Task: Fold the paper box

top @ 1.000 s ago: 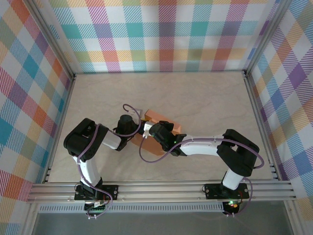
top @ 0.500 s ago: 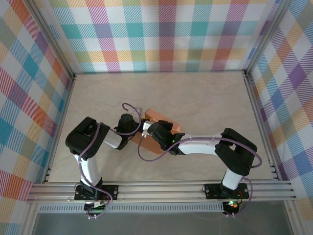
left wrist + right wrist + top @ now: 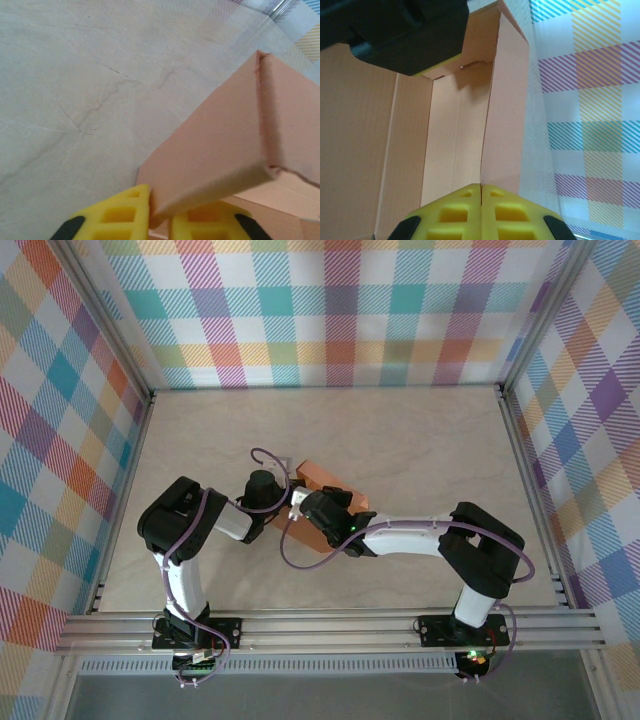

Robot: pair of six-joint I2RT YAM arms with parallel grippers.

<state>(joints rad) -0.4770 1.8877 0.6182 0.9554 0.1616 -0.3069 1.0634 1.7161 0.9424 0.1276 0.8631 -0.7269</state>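
One side wall of the paper box is standing upright while more of the salmon card is lying flat beside it. The whole piece is sitting near the middle of the table, a little left of centre, between the two wrists. Judging from that, the step in hand is raising and setting a wall, with the fold only partly done. The left gripper is pinching the lower corner of an upright panel, its yellow fingers nearly together with the card edge running down between them. The right gripper is reaching in from the opposite side with its pads pressed together. The top edge of an upright side wall is running straight into their seam, though I cannot tell whether card is actually caught there. Doing this step well is probably calling for the left pinch to be bending the panel slowly along its scored line, since thin card is likely to be buckling under a skewed pull, while the right arm is bracing the box against sliding. Overhead, the two wrists are sitting almost against each other, so any wide swing is risking a bump.
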